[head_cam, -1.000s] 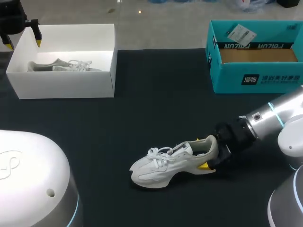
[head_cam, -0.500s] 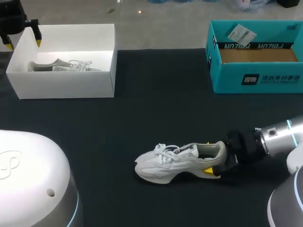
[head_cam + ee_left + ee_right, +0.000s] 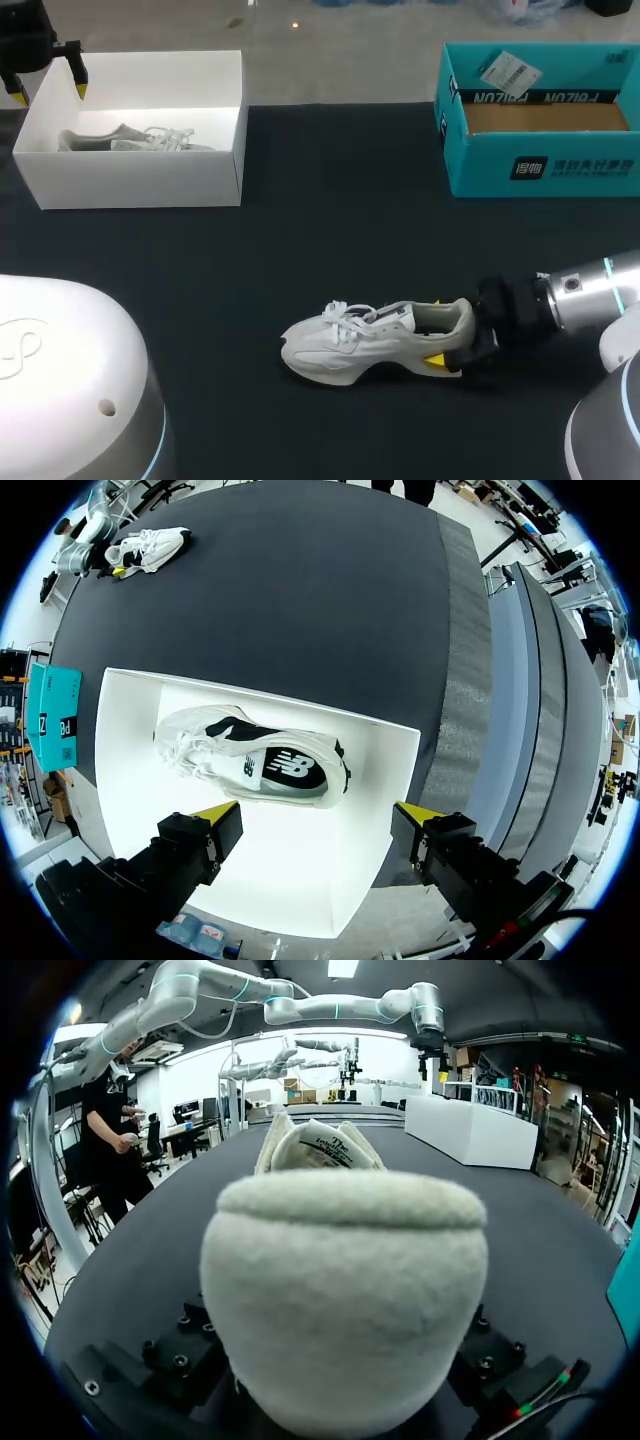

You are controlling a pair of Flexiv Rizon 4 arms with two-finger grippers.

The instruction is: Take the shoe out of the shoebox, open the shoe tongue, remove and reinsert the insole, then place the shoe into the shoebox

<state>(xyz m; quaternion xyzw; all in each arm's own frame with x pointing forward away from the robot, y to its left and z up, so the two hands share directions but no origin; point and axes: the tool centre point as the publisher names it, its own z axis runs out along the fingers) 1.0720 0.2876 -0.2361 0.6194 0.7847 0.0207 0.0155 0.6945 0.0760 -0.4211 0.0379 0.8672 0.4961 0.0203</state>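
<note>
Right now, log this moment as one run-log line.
right gripper shut on shoe heel, shoe on table | left gripper open above white box | second shoe in box

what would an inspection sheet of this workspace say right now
surface: black table, bare in the middle.
job's things: white sneaker lies on the table near the front, toe toward the left arm's side; white shoebox, open, at the far left, holds a second sneaker.
clutter: open teal box at the far right, paper tag inside.
end effectors: left end effector open, above the white shoebox; right end effector shut on the white sneaker's heel.
cables: a thin one at each gripper, more along the robot arm.
surroundings: busy lab, a person standing nearby, other robot arms, desks and shelves.
</note>
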